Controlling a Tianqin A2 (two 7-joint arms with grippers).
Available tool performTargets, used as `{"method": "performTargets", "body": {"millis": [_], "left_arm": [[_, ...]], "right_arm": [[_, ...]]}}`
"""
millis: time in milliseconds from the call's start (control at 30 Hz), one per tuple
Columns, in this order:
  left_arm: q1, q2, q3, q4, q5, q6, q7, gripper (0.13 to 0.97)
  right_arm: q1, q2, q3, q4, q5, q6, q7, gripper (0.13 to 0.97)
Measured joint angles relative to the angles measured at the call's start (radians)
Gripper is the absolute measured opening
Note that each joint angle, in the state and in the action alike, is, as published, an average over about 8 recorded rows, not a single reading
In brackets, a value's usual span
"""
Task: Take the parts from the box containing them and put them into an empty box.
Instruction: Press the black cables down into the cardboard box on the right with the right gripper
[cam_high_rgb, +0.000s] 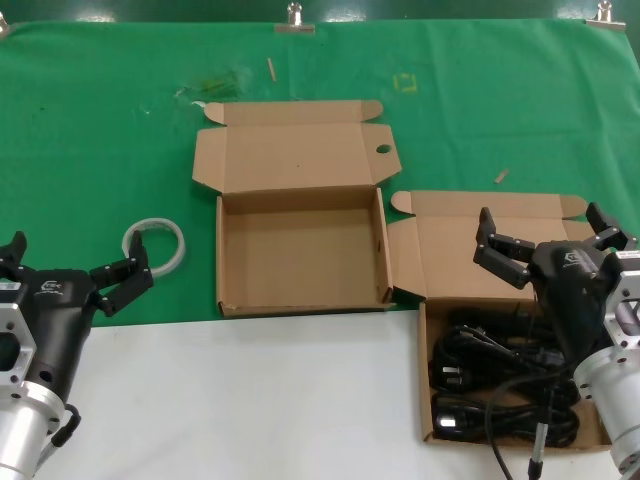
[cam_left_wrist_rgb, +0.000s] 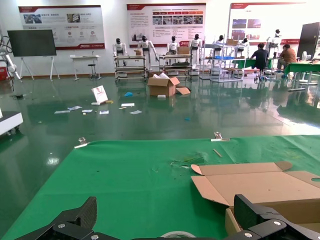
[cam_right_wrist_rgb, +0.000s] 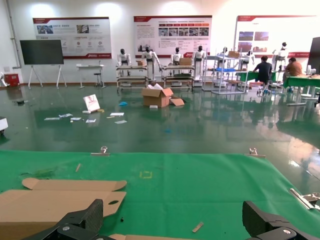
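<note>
Cords — glossy black coils in corrugated box, right gripper fingers wide, holding nothing, left gripper likewise.

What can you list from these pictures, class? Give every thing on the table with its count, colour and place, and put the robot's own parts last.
Empty box: one, brown cardboard, lid open, middle of the table on the green cloth.
Box of cords: one, brown cardboard, lid open, to the right of the empty box, partly on the white surface.
Power cords: several, exact count hard to tell, black, coiled inside the right box.
Tape ring: one, whitish, on the green cloth left of the empty box.
Green cloth: one, covering the far table.
Left gripper: one, black, open, low on the left beside the tape ring.
Right gripper: one, black, open, above the box of cords.
</note>
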Motion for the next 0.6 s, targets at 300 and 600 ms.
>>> {"method": "performTargets", "body": {"millis": [300, 600], "left_arm": [[0.0, 0.0, 0.0, 0.0, 0.0, 0.0, 0.0, 0.965], [0.0, 0.0, 0.0, 0.0, 0.0, 0.0, 0.0, 0.965]], "right_arm": [[-0.018, -0.001, -0.094, 0.018, 0.072, 0.093, -0.048, 0.966], [-0.033, -0.001, -0.244, 0.053, 0.277, 0.281, -0.242, 0.966]]}}
